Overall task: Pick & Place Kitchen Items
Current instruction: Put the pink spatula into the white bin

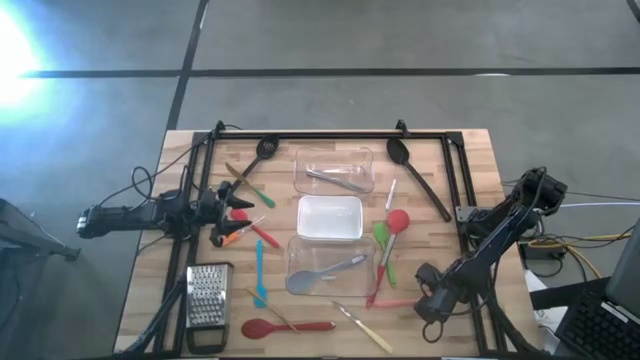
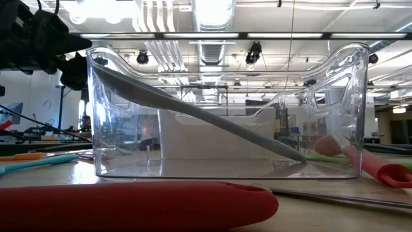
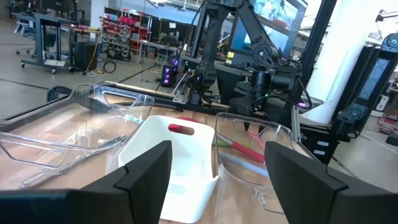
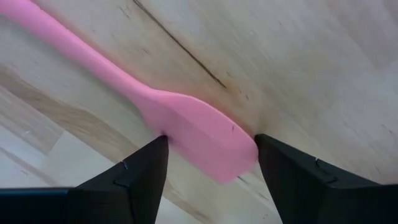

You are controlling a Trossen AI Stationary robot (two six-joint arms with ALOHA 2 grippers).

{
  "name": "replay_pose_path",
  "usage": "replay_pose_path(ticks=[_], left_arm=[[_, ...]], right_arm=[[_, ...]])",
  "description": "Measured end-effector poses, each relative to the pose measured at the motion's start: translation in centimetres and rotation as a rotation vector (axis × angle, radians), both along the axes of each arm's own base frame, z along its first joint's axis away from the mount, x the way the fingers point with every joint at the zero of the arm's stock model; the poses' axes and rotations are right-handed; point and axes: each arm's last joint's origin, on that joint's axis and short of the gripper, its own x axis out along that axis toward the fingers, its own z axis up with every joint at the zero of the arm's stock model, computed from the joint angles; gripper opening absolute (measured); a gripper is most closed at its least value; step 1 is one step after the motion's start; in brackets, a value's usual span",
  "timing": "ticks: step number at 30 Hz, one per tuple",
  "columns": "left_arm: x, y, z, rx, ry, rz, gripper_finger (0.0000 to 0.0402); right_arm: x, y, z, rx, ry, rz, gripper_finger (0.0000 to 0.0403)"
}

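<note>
Utensils lie scattered over the worktop (image 1: pixel 470 150) around three tubs (image 1: pixel 330 218), apparently waiting to be sorted into them. The right tool (image 4: pixel 208 168), at the near right, stands open astride the pink spatula (image 4: pixel 199 134), likely lining up a grasp. The left tool (image 3: pixel 214 171), far left, hovers open and empty.

A black slotted spoon (image 1: pixel 265 150) and a long black ladle (image 1: pixel 415 175) lie flat near the table's far edge. Metal tongs (image 1: pixel 335 180) rest inside the far clear tub, and a grey spoon (image 1: pixel 325 272) leans tilted in the near tub. Small orange- and red-handled tools (image 1: pixel 240 225) cluster at the left. A teal spatula (image 1: pixel 259 270), a red spoon (image 1: pixel 285 326) and a wood-handled tool (image 1: pixel 362 327) lie along the near side. A pink spatula (image 4: pixel 193 130) lies flat on the wood, blade between dark fingers.
</note>
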Motion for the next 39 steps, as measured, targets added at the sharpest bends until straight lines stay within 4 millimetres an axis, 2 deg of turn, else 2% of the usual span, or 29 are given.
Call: replay_pose_path(ticks=[4,7,11,16,19,23,28,34,39], left_arm=[[0.0,0.0,0.0,0.000,0.000,0.001,0.0262],[0.0,0.0,0.0,0.000,0.000,0.000,0.0262],[0.0,0.0,0.0,0.000,0.000,0.000,0.0262],[0.0,0.0,0.0,0.000,0.000,0.001,0.0262],[0.0,0.0,0.0,0.000,0.000,0.000,0.0262],[0.0,0.0,0.0,0.000,-0.001,0.000,0.0262],[0.0,0.0,0.0,0.000,0.000,0.000,0.0262],[0.0,0.0,0.0,0.000,0.000,0.000,0.0262],[0.0,0.0,0.0,0.000,0.000,0.000,0.0262]], right_arm=[[0.0,0.0,0.0,0.001,0.007,-0.034,0.0207],[0.0,0.1,0.0,0.027,0.032,-0.033,0.0172],[-0.1,0.3,0.0,0.068,0.046,-0.005,0.0107],[0.0,0.9,0.4,0.207,0.077,0.076,0.0021],[-0.3,1.1,0.9,0.253,0.101,0.096,0.0015],[-0.1,2.2,2.8,0.323,0.057,0.133,0.0013],[-0.2,3.6,5.0,0.288,-0.026,0.105,0.0011],[-0.1,4.3,8.9,0.108,-0.151,0.084,0.0010],[0.9,2.8,11.9,-0.086,-0.192,0.116,0.0010]])
